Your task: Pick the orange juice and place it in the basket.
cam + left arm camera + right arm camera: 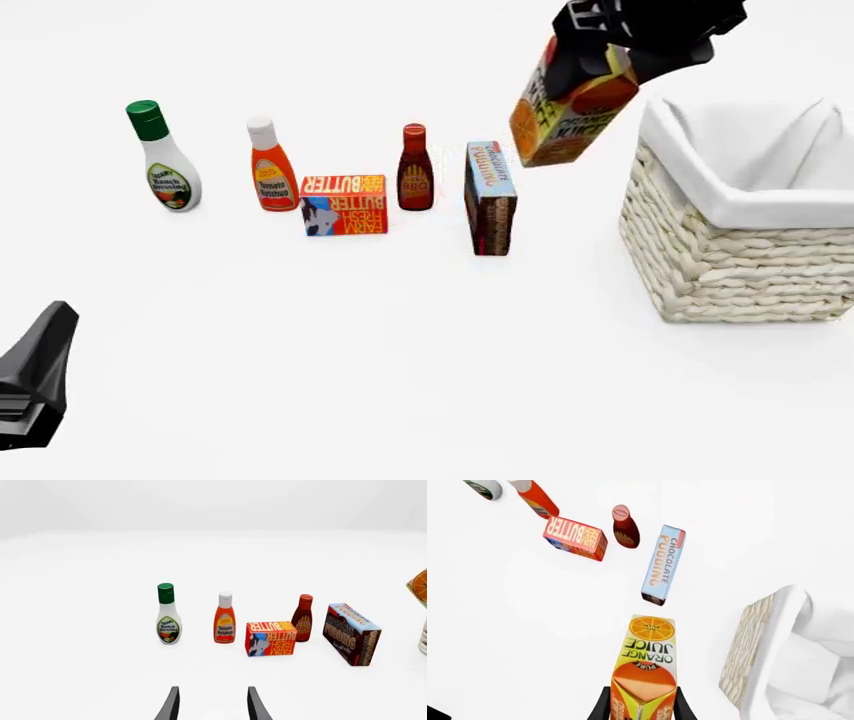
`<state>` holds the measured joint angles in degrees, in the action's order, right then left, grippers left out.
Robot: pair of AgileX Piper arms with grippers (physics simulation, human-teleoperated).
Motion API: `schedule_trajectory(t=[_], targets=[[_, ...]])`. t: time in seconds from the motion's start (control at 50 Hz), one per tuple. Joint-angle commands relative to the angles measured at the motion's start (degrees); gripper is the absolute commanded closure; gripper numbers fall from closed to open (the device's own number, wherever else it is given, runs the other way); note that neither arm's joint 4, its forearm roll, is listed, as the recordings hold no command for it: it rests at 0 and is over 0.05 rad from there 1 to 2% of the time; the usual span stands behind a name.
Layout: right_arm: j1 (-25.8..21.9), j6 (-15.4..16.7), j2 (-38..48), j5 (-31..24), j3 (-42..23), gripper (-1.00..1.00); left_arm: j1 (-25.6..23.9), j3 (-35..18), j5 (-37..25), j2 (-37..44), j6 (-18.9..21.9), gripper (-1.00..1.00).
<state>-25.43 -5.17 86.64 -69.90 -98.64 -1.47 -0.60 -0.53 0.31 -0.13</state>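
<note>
The orange juice (pixel 567 110) carton hangs tilted in the air, held at its gable top by my right gripper (pixel 607 62), which is shut on it. In the right wrist view the orange juice (pixel 647 665) sits between the two fingers (pixel 602 707), above the table and just left of the basket (pixel 754 645). The cream wicker basket (pixel 747 250) with its white lining stands at the right of the front view, its rim just right of the carton. My left gripper (pixel 211 705) is open and holds nothing, low at the front left (pixel 34 385).
A row of groceries stands on the table: ranch dressing bottle (pixel 163 160), ketchup bottle (pixel 272 168), butter box (pixel 344 205), dark red BBQ sauce bottle (pixel 415 170) and chocolate pudding box (pixel 490 195), which is closest to the hanging carton.
</note>
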Motion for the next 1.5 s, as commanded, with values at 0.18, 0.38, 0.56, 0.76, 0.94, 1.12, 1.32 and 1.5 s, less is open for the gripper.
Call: schedule_trajectory(t=[0.18,0.38,0.56,0.76,0.94,1.12,1.32,1.5], targets=[[4.8,4.0,-1.9,0.0,-3.3,1.0,0.5,0.2,0.3,0.1,0.0,-1.0],[7.9,7.5,-3.1,0.0,-7.2,1.0,0.4,0.2,0.3,0.0,0.0,-1.0],[7.6,7.8,-3.2,0.0,-9.5,1.0,0.5,0.2,0.3,0.0,0.0,-1.0],[8.5,9.3,-3.7,0.0,-11.2,1.0,0.4,0.2,0.3,0.0,0.0,-1.0],[11.1,11.1,-4.8,0.0,-11.9,1.0,0.5,0.2,0.3,0.0,0.0,-1.0],[14.4,12.4,-6.4,0.0,-11.0,1.0,0.4,0.2,0.3,0.0,0.0,-1.0],[19.3,15.2,-8.3,0.0,-9.2,1.0,0.5,0.2,0.3,0.0,0.0,-1.0],[21.4,15.1,-9.4,0.0,-8.0,1.0,0.5,0.2,0.3,0.0,0.0,-1.0]])
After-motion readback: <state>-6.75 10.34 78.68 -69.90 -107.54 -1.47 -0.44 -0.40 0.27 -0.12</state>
